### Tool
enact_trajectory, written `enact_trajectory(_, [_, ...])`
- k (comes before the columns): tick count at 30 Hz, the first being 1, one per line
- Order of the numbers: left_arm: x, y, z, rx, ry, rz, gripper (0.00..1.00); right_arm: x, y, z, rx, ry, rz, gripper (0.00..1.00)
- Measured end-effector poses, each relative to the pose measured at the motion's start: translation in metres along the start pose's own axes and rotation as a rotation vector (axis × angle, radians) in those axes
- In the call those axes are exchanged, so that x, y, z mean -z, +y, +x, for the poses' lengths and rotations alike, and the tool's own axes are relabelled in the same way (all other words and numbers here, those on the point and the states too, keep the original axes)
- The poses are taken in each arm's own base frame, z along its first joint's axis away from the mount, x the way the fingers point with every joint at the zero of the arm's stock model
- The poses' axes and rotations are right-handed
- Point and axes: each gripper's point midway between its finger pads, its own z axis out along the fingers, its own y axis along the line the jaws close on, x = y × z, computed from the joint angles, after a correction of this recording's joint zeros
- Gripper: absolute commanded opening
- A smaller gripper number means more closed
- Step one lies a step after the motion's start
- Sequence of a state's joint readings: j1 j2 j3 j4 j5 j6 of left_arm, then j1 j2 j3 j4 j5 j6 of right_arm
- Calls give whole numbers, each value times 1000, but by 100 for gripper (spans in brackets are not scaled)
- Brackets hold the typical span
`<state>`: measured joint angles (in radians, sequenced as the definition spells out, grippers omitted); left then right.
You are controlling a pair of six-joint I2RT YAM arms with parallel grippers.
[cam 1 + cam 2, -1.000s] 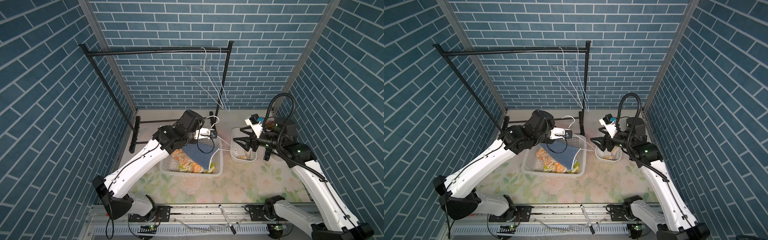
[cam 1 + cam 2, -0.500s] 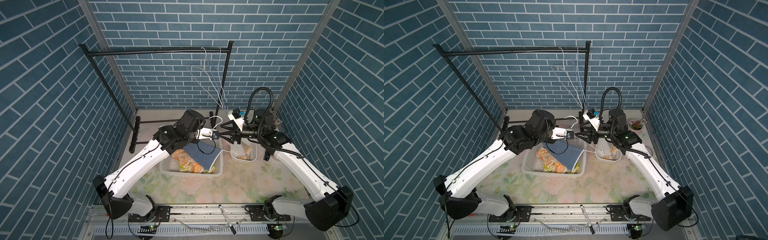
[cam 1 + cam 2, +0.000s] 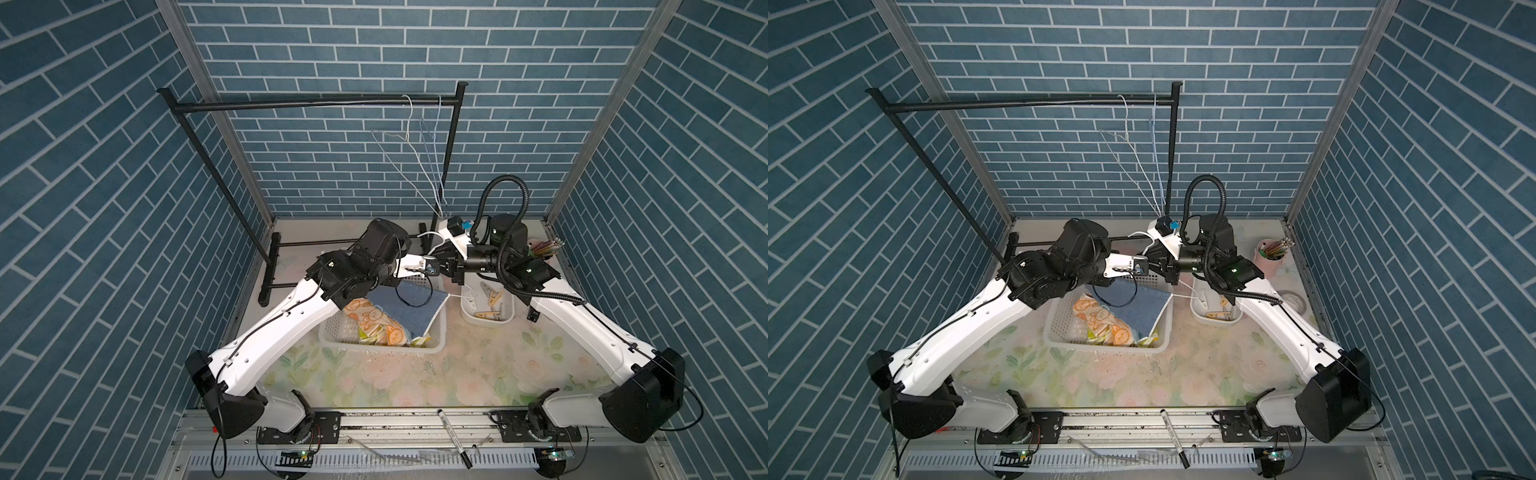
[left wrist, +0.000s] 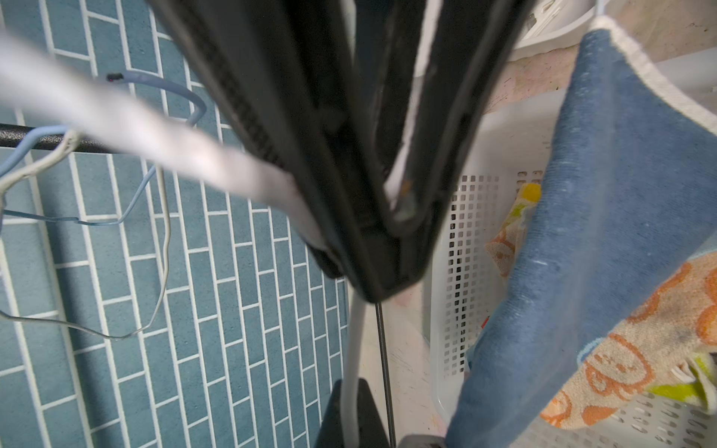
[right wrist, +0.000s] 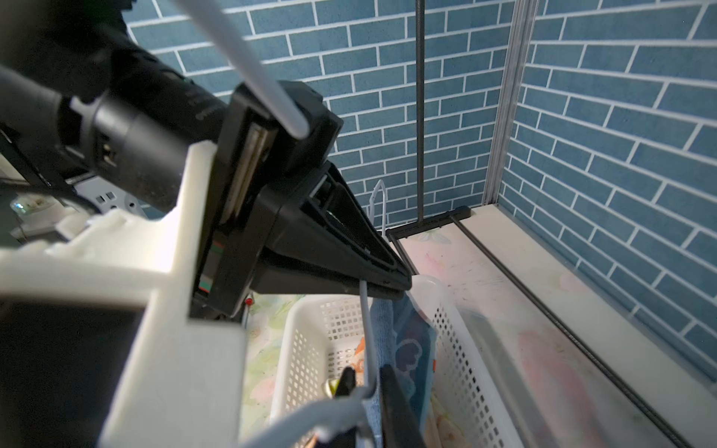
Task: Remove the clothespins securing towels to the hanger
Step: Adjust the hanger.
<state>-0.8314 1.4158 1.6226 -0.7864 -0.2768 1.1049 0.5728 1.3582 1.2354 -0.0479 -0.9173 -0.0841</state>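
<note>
Clothespins lie in the tray beside the basket — left gripper clamped on the hanger, right gripper with its fingers around the hanger wire, catch unclear — so pull off slowly.

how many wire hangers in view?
3. White hanger and blue hanger hang on the rail; third hanger, white, is held low over the basket. Overlapping wires could hide another.

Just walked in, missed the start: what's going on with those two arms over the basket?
The left gripper holds a white wire hanger above the white perforated basket, with a denim-blue towel hanging from it into the basket. The right gripper has its fingers around the same wire close by. In the small white tray alongside lie tan wooden clothespins.
</note>
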Motion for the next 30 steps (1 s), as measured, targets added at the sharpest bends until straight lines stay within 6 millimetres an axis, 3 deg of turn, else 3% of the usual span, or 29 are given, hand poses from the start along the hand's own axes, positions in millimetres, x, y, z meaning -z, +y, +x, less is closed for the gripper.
enact_trajectory(1, [0,0,0,10,-1,-1,3,0,1,-1,0,-2,-3,0])
enact_trajectory(4, [0,-1,-2,26,-10,5,33,1,0,-1,21,-4,-1,0])
enact_trajectory(6, [1,-3,-5,40,-29,17,47,1,1,0,38,2,0,0])
enact_trajectory(9, [5,-11,-9,69,-65,58,55,3,3,2,76,16,13,0])
enact_trajectory(14, [28,-14,-8,137,-141,93,61,11,3,2,181,31,58,0])
enact_trajectory(22, [97,10,30,329,-261,-28,66,15,3,29,383,103,148,0])
enact_trajectory(25, [104,8,37,361,-272,-34,67,11,7,41,493,144,176,0])
enact_trajectory(30, [92,2,44,380,-247,0,67,7,16,58,716,189,227,0])
